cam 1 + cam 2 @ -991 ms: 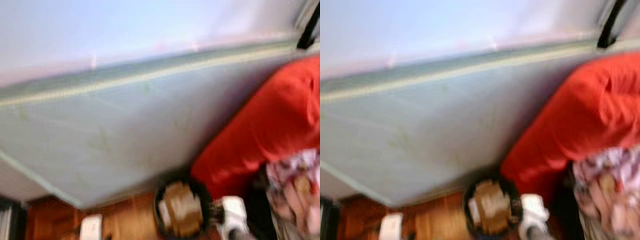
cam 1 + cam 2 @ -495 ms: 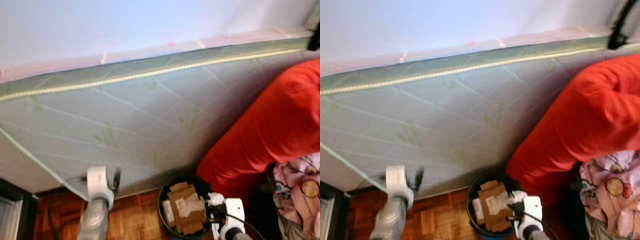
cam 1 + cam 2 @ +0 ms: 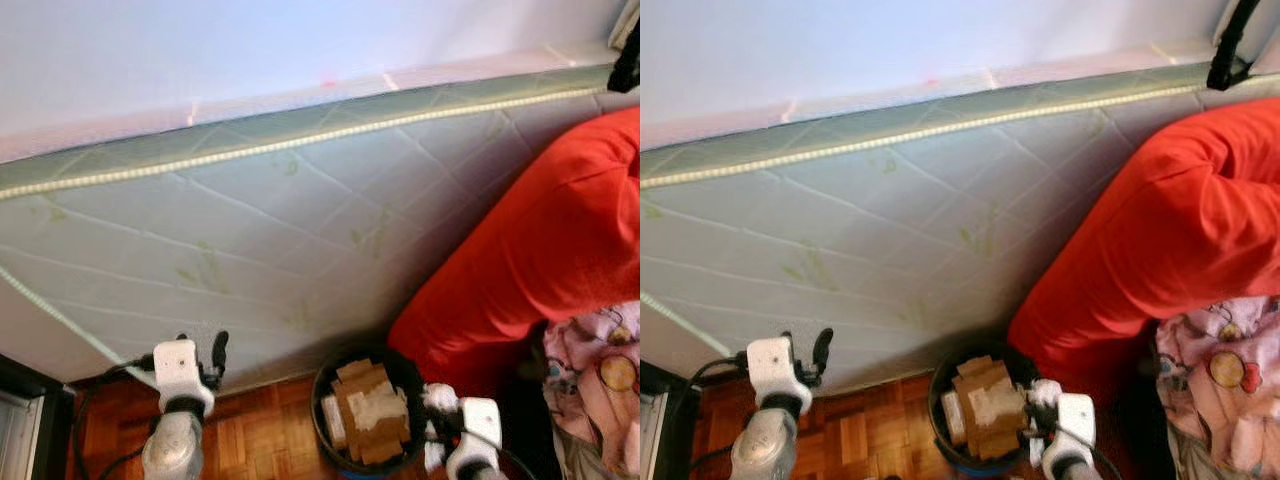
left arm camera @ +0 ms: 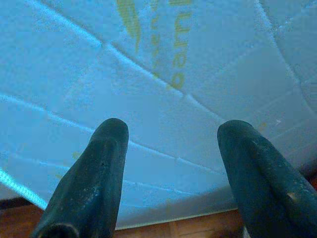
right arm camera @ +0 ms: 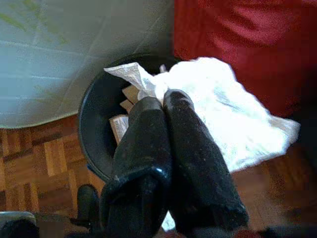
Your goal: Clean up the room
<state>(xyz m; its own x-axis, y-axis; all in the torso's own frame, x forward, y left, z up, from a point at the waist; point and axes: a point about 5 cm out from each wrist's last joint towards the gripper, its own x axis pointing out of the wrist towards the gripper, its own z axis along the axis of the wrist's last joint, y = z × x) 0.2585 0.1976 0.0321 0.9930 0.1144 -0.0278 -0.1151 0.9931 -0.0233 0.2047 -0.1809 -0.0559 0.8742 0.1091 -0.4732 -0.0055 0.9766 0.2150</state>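
The right gripper [image 5: 163,101] is clenched, its 2 black fingers [image 5: 190,144] pressed together on a crumpled white paper [image 5: 223,119], which it holds at the rim of a black bin [image 5: 96,124] on the floor. The left gripper [image 4: 171,134] is released, with its 2 fingers spread wide and nothing between them, pointing at the quilted side of the mattress.

Largest in the head views is that mattress [image 3: 250,230], pale grey-green with a diamond quilt pattern, faint green leaf prints and a light piped edge, standing tilted on its side against a white wall [image 3: 250,45]. To the robot's right a big red cushion [image 3: 540,250] leans against the mattress, touching it. Beside and below the red cushion lies a pink printed cloth [image 3: 595,375] with cartoon figures. A black strap [image 3: 1230,45] hangs at the upper right corner, above the red cushion.

The floor is brown wood parquet [image 3: 255,435]. The bin [image 3: 365,415] stands on it at the foot of the mattress, just beside the red cushion, and holds pieces of brown cardboard [image 3: 365,400]. The right arm's white wrist [image 3: 470,435] sits just beside the bin, and the left arm's white wrist [image 3: 178,372] is raised before the mattress's lower edge.
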